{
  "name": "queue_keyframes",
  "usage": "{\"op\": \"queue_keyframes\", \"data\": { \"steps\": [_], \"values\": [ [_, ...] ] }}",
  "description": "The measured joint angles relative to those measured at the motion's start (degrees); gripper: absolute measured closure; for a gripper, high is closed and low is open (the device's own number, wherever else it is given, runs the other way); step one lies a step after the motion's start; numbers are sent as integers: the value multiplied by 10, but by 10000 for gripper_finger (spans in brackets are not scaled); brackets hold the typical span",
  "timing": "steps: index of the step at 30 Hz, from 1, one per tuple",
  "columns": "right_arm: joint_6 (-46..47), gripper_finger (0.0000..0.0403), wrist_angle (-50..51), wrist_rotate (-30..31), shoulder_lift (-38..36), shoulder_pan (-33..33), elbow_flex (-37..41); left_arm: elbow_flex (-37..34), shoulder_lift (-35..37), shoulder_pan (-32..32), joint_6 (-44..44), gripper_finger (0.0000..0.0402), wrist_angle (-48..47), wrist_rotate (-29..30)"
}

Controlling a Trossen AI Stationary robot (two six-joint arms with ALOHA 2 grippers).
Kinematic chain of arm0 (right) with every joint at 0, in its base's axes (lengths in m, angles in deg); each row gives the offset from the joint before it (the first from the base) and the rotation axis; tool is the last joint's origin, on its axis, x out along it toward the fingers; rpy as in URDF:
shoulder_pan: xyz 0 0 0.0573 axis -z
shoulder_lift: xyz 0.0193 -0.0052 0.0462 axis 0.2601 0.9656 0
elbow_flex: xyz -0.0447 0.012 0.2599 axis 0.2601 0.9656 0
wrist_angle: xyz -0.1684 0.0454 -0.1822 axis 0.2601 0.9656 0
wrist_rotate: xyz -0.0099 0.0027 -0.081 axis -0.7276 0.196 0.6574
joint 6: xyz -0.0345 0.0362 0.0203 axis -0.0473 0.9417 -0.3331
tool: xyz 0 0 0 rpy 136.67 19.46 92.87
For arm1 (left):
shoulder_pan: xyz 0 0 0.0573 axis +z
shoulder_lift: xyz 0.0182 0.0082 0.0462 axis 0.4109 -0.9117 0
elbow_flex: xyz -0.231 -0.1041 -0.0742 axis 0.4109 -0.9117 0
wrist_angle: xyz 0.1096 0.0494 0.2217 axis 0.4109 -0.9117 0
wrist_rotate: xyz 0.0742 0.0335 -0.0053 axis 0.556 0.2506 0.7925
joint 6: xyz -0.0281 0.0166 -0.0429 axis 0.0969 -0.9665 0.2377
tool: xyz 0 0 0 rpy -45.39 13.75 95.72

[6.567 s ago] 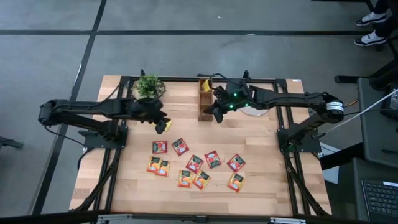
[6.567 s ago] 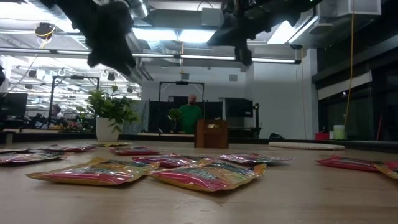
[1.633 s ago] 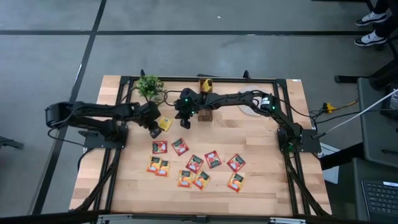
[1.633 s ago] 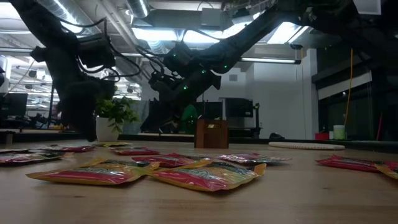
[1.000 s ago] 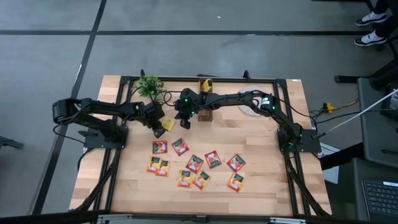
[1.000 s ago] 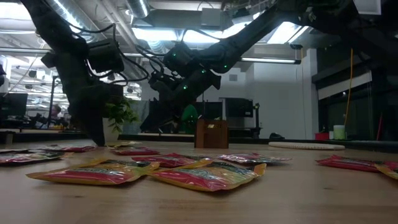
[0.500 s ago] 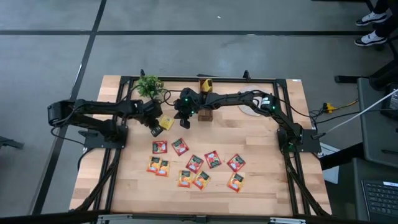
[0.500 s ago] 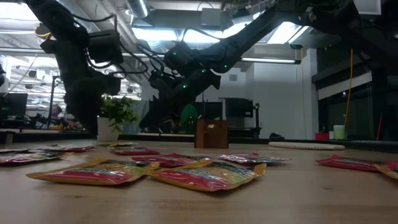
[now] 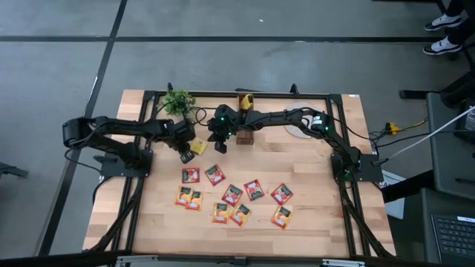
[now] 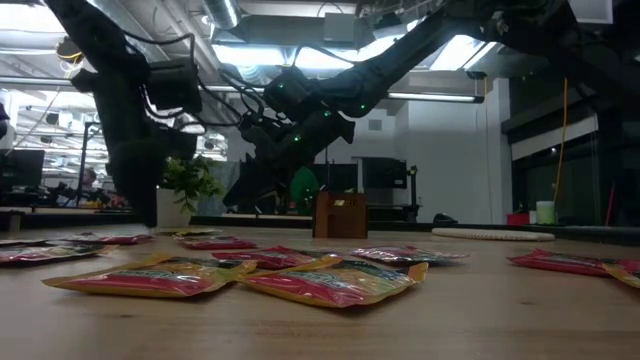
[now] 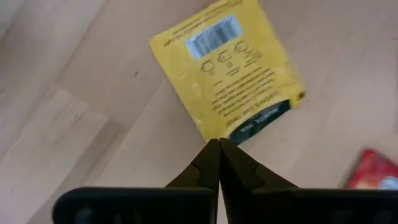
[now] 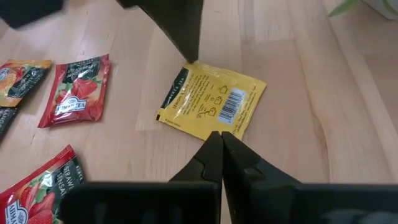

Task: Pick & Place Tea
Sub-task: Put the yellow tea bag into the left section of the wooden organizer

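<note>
- The flat square yellow tea sachet [image 9: 198, 147] lies face down on the wooden table [image 9: 312, 215], left of the small brown wooden box [image 9: 244, 137].
- Left gripper [image 9: 185, 155], clenched empty, has dropped back beside it.
- Right gripper [image 9: 218, 147] stays clenched empty nearby.
- Regrasp looks likely.

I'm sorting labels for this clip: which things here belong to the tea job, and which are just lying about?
Part of the job:
- yellow sachet, lying between both shut end effectors
- red and orange sachets
- left end effector
- right end effector

Just lying about:
- potted plant
- brown wooden box
</note>
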Motion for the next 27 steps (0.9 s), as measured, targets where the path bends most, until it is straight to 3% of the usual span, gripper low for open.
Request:
{"op": "queue_keyframes", "data": {
  "steps": [8,15,20,27],
  "values": [
    [10,397,0,0,0,0,0,4,-61,0,-20,400,46,-12],
    [19,397,0,0,0,0,0,3,-64,5,-16,400,49,-12],
    [123,384,2,-39,0,14,0,2,-64,14,-8,400,48,-18],
    [278,311,19,-89,-2,36,0,1,-64,18,-4,400,58,-17]
  ]
}}
